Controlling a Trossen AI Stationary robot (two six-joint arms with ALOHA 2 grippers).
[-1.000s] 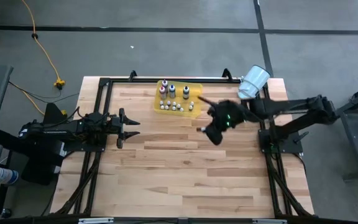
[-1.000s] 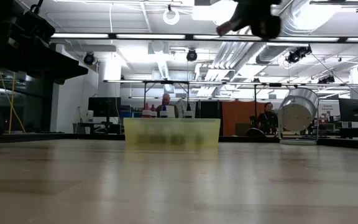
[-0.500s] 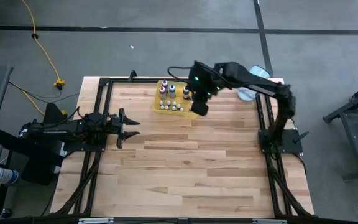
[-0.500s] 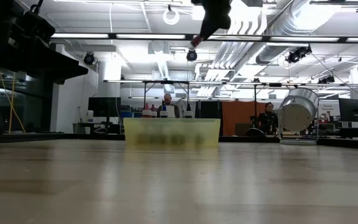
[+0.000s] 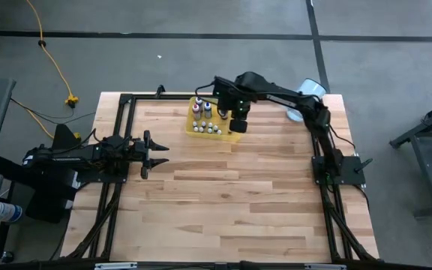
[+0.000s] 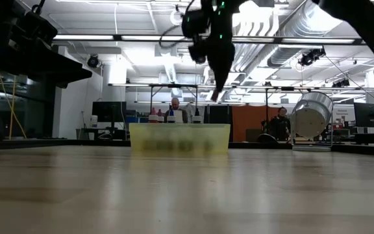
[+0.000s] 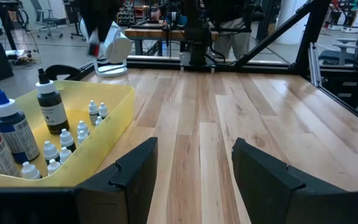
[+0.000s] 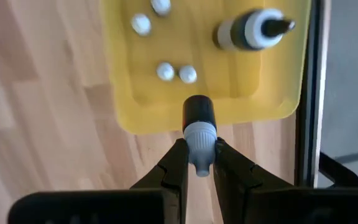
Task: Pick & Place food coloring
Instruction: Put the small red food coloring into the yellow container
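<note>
A yellow tray (image 5: 235,135) stands at the table's far middle and holds food coloring bottles (image 5: 207,118): a black one (image 7: 51,106), a blue one (image 7: 11,130) and several tiny white-capped ones (image 7: 73,140). My right gripper (image 5: 238,125) hangs above the tray's right end, pointing down, shut on one small bottle (image 8: 199,121) with a dark body and a pale grey cap. In the low view the gripper (image 6: 214,94) is well above the tray (image 6: 179,138). My left gripper (image 5: 156,154) waits open at the table's left side, its fingers level (image 7: 194,180). My right gripper pinches the bottle's pale grey cap (image 8: 199,134) between its two fingers (image 8: 174,163), coming from above and pointing down. The dark body (image 8: 199,112) hangs below the fingers, lifted clear, over the tray's rim (image 8: 166,121).
A white cup (image 5: 308,88) lies on its side at the table's far right corner, partly under the right arm. A black frame rail (image 5: 201,95) runs along the far edge behind the tray. Bare wood (image 5: 231,202) fills the table's middle and near part.
My right gripper has swung from the table's right middle toward the far edge and the tray, carrying the bottle. It has tipped over so that it points down and has rolled about its own line. My left arm has kept still.
</note>
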